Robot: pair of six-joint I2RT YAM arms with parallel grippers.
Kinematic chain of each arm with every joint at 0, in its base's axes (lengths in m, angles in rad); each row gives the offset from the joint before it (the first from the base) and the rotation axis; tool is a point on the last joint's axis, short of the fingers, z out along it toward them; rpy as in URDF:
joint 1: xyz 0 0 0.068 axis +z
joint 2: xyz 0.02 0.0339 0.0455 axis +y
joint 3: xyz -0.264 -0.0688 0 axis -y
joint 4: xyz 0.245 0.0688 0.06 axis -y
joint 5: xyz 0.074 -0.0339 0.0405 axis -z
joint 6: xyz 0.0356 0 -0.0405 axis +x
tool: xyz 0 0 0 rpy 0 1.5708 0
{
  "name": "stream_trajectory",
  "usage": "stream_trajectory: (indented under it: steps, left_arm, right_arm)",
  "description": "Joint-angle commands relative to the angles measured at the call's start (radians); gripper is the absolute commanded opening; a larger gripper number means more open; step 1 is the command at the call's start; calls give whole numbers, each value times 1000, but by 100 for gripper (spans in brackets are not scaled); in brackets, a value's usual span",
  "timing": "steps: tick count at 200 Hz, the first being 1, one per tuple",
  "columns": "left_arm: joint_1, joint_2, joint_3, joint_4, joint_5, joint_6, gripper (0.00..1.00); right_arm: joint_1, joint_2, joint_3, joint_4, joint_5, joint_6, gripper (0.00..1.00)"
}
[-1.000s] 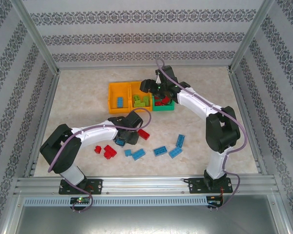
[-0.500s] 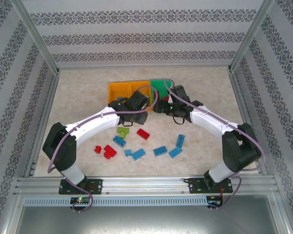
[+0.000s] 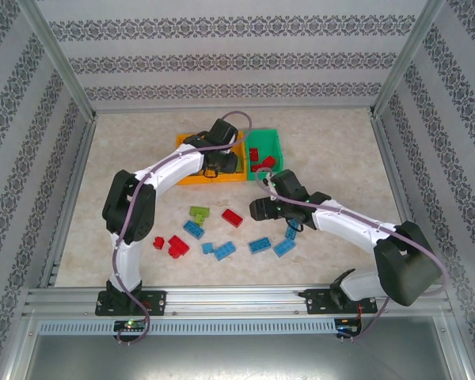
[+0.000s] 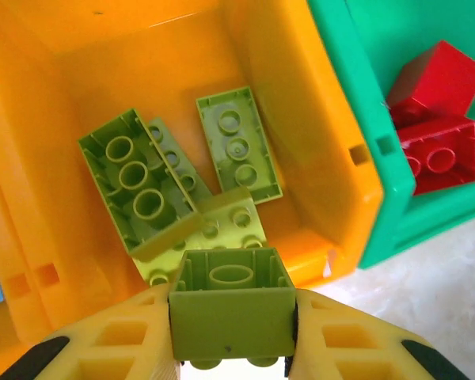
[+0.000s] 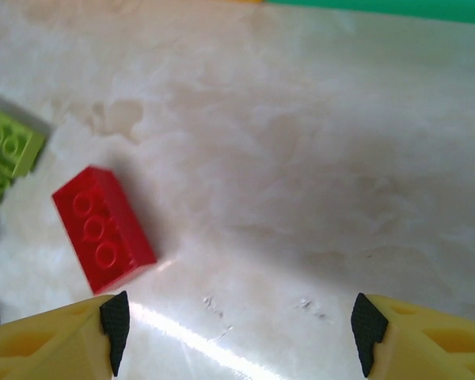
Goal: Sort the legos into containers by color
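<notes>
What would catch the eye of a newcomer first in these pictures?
The left gripper, shut on a lime green brick, hangs over an orange bin that already holds lime green bricks. Beside it, the green bin holds red bricks. The right gripper is open above the table, near a loose red brick.

My table [image 3: 340, 150] is pale and marbled. Toward its far side the orange bins [image 3: 194, 179] and the green bin [image 3: 263, 136] stand side by side. Nearer me lie loose bricks: a lime piece [image 3: 198, 213], a red brick [image 3: 233, 218] just beside it, several blue ones [image 3: 260, 245] (scattered), and two more reds [image 3: 176, 247].
</notes>
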Motion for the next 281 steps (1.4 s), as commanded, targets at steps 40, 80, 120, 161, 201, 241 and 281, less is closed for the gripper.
stream_trajectory:
  steps: [40,80,120,161,201,241,281]
  left_arm:
    - [35,100,160,-20,43,-15,31]
    - [53,187,266,-52,40,-39,33]
    - [75,214,295,-38,44,-68,38]
    - [78,198,295,-49,61,-72,59]
    - [78,124,204,-13,106,-99,85]
    - [78,26,118,36,143,-129,100]
    - [78,-47,71,34,131,-138,100]
  right_arm:
    - [103,-2,-19,39,83,-131,78]
    - [174,78,22,30,117,-208,78]
    - [233,170,81,21,141,-279,80]
    - [251,252,154,20,135,-320,81]
    - [251,361,245,-22,104,-366,77]
    - [250,439,297,-50,82,-387,70]
    - [249,469,318,-70,106,-391,52]
